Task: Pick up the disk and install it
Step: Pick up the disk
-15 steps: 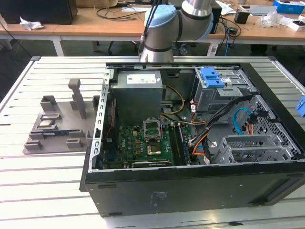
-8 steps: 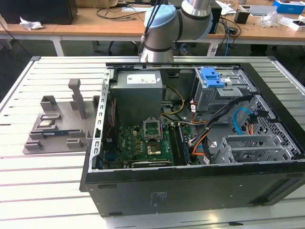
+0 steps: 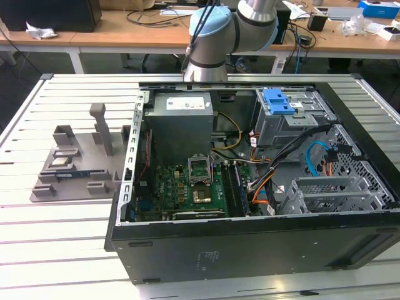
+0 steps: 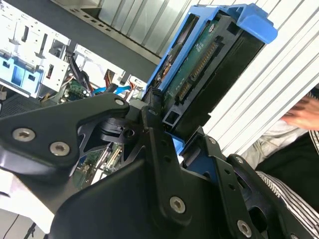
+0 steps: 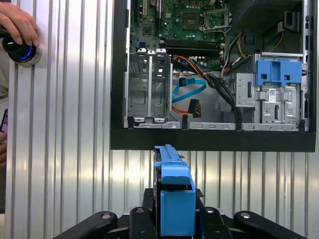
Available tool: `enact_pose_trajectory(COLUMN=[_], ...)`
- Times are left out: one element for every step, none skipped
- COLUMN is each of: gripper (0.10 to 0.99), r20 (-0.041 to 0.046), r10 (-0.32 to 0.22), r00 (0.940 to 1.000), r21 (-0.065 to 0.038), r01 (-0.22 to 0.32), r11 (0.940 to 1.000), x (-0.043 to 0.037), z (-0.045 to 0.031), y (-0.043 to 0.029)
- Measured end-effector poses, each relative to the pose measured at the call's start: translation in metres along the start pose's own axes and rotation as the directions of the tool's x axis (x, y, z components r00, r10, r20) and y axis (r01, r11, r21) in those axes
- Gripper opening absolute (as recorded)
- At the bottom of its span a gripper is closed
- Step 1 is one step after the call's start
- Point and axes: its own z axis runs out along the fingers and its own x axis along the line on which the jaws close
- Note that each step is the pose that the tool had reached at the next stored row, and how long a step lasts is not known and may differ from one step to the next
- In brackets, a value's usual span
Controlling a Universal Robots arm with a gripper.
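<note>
The disk (image 5: 173,186) is clamped edge-on between my gripper's (image 5: 173,211) black fingers, its blue plastic bracket facing the camera. In the second wrist view the disk (image 4: 209,64) shows its green board, connector and blue bracket, with the gripper (image 4: 182,134) shut on its lower end. It hangs over the slatted aluminium table (image 5: 75,149), outside the open computer case (image 5: 214,139) and in front of its black wall. An empty grey drive cage (image 5: 147,84) lies inside the case just past that wall.
The case (image 3: 250,250) lies open on its side with motherboard (image 3: 187,187), power-supply box (image 3: 181,122), loose cables and a cage with a blue latch (image 3: 278,101). A grey fixture (image 3: 75,162) stands at the exterior view's left. A person's hand (image 5: 17,27) rests on a blue-lit knob.
</note>
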Motion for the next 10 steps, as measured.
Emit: enact_pose_trajectory(gripper=[0.365, 0.365, 0.365, 0.365, 0.365, 0.365, 0.365, 0.365, 0.365, 0.365], r20=[0.0001, 0.0000, 0.0000, 0.0000, -0.0001, 0.0000, 0.0000, 0.0001, 0.0000, 0.0001], r10=[0.000, 0.000, 0.000, 0.000, 0.000, 0.000, 0.000, 0.000, 0.000, 0.000], r00=[1.0000, 1.0000, 1.0000, 1.0000, 1.0000, 1.0000, 1.0000, 1.0000, 1.0000, 1.0000], r21=[0.000, 0.000, 0.000, 0.000, 0.000, 0.000, 0.000, 0.000, 0.000, 0.000], r01=[0.000, 0.000, 0.000, 0.000, 0.000, 0.000, 0.000, 0.000, 0.000, 0.000], r11=[1.0000, 1.0000, 1.0000, 1.0000, 1.0000, 1.0000, 1.0000, 1.0000, 1.0000, 1.0000], x=[0.0000, 0.0000, -0.0001, -0.0001, -0.0002, -0.0002, -0.0002, -0.0003, -0.0004, -0.0004], z=[0.0000, 0.0001, 0.0001, 0.0002, 0.0002, 0.0004, 0.0005, 0.0007, 0.0007, 0.0008], y=[0.0008, 0.0022, 0.0039, 0.0057, 0.0084, 0.0110, 0.0134, 0.0171, 0.0196, 0.0214])
